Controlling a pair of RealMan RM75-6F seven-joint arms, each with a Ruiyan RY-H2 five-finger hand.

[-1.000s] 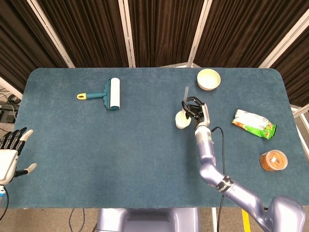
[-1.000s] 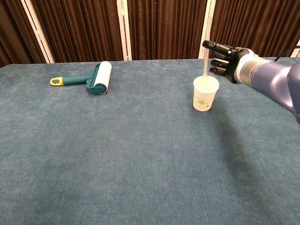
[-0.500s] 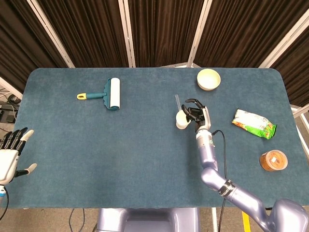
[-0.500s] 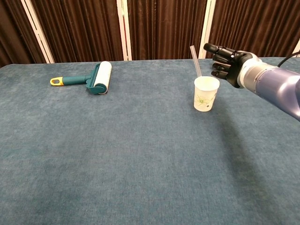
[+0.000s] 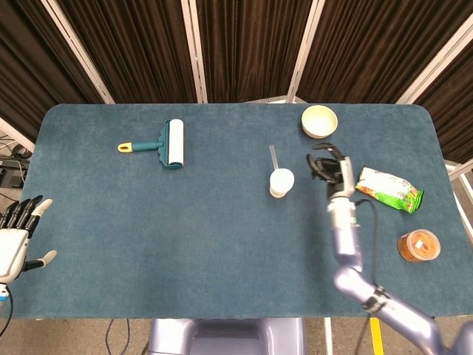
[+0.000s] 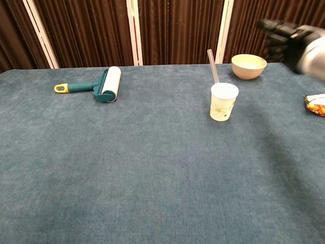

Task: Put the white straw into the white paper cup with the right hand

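Note:
The white paper cup (image 5: 281,182) (image 6: 223,101) stands upright near the middle of the table. The white straw (image 5: 273,157) (image 6: 213,66) sits in it, leaning back and to the left, its top end sticking out above the rim. My right hand (image 5: 332,168) (image 6: 293,39) is to the right of the cup and clear of it, fingers partly curled, holding nothing. In the chest view it is blurred at the top right corner. My left hand (image 5: 16,235) rests open at the table's near left edge, empty.
A cream bowl (image 5: 319,121) (image 6: 249,66) stands behind the cup. A green snack bag (image 5: 389,189) lies to the right, with an orange-lidded tub (image 5: 418,245) nearer. A teal lint roller (image 5: 164,143) (image 6: 99,84) lies at the back left.
My right hand let go of the straw, which now leans in the cup, and has moved off to the right, uncovering the bowl in the chest view. The left hand has not moved.

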